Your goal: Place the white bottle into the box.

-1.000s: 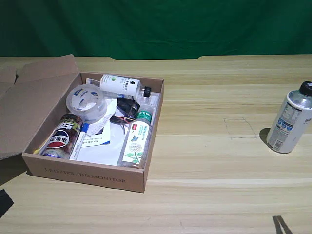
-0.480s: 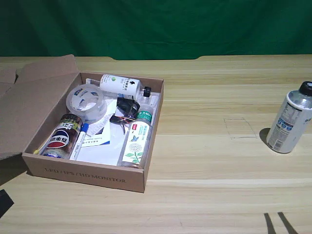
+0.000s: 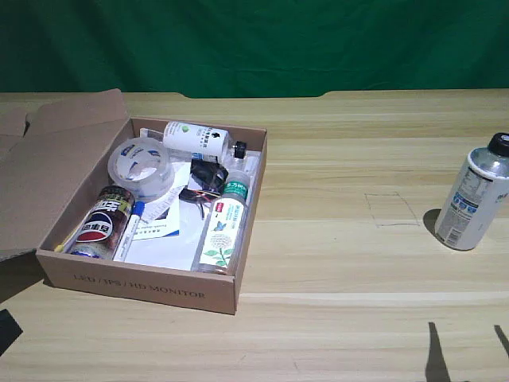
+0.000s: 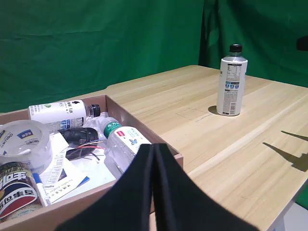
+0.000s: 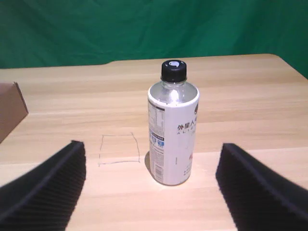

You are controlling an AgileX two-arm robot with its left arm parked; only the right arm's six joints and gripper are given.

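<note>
The white bottle (image 3: 479, 195) stood upright on the table (image 3: 350, 263), far right in the exterior view, well apart from the box (image 3: 151, 282). The gripper (image 5: 151, 185) was spread wide, empty (probably lining up to straddle it).

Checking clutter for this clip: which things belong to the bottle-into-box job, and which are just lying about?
Job:
white bottle
box
right gripper, open

Lying about, all inside the box:
tape roll
small white bottle
green-capped bottle
cola can
</note>
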